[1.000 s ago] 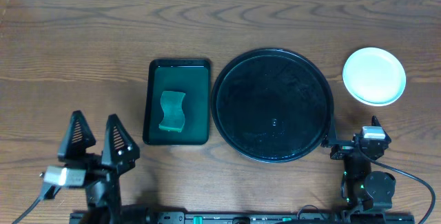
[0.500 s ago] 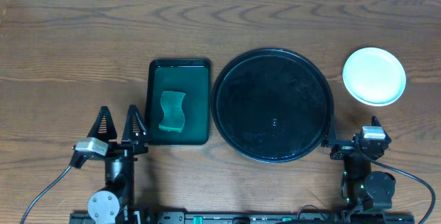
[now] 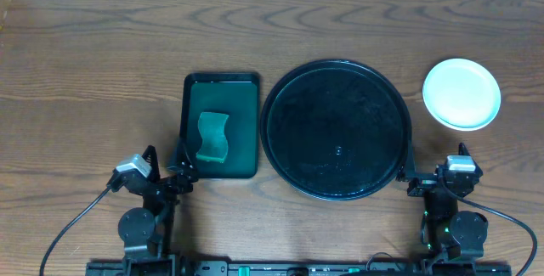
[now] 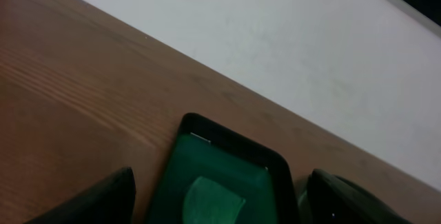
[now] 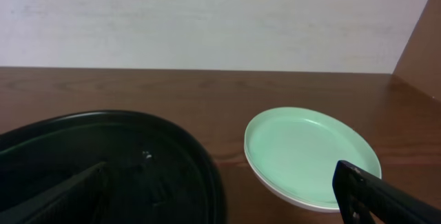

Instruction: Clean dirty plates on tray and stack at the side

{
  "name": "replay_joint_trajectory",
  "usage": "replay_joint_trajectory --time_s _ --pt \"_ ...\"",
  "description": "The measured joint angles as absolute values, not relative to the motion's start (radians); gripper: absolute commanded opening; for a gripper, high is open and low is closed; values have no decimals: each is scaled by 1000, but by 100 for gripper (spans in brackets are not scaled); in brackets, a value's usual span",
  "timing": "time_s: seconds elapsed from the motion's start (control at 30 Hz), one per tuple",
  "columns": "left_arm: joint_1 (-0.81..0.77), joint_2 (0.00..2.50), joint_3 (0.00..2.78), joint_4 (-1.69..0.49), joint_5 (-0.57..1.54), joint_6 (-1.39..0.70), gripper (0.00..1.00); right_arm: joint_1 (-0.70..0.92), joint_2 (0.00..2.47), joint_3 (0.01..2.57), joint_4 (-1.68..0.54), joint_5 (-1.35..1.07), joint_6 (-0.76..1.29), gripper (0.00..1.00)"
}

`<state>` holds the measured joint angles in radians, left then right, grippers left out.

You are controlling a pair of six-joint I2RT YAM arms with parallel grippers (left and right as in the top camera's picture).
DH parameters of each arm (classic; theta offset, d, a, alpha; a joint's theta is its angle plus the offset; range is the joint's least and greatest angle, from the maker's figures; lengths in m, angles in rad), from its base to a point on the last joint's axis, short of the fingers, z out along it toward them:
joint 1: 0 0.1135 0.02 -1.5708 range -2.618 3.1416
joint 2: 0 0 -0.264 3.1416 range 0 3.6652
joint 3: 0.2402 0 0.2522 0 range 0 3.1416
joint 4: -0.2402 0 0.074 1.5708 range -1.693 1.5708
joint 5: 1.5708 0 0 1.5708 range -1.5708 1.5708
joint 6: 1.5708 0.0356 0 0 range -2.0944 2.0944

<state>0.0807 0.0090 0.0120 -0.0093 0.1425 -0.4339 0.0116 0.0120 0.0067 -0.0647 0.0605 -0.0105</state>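
**Q:** Dark wood-grain table (image 3: 85,47), pale wall (image 5: 207,17) behind. How do the jaws stand?

**A:** Left gripper (image 3: 167,159): jaws spread wide, nothing between them. Its two dark fingers (image 4: 96,203) frame the lower corners of the left wrist view. Right gripper (image 5: 220,207): jaws likewise wide apart, gripping nothing.

**Q:** What lies nearest each?

**A:** Ahead of the left gripper is the green tray (image 3: 191,123), rectangular, with a wavy green sponge (image 3: 212,137) lying in it. The gripper sits at that tray's near left corner; whether it touches cannot be told. The right gripper sits at the near right edge of the black tray (image 3: 336,132). This tray is round and glossy with a raised rim, and it lies just beside the green tray at the table's centre.

**Q:** And the plates?

**A:** Plates (image 3: 461,94): off the black tray, on the wood to its right and toward the far side, apart from its rim. From above they show as a single round white outline. The right wrist view shows a pale green-tinted top face over a white edge. How many are stacked cannot be told.
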Motion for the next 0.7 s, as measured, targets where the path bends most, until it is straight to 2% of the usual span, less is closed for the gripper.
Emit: replay_joint_trajectory --time_s 0.23,0.47,0.7 --pt "56 9 12 0 171 -247 80 12 12 7 -64 60 -10 99" --pt "56 9 10 51 284 29 80 12 12 7 -64 60 -10 99" --pt "59 9 10 64 309 115 80 12 12 7 -64 60 -10 99"
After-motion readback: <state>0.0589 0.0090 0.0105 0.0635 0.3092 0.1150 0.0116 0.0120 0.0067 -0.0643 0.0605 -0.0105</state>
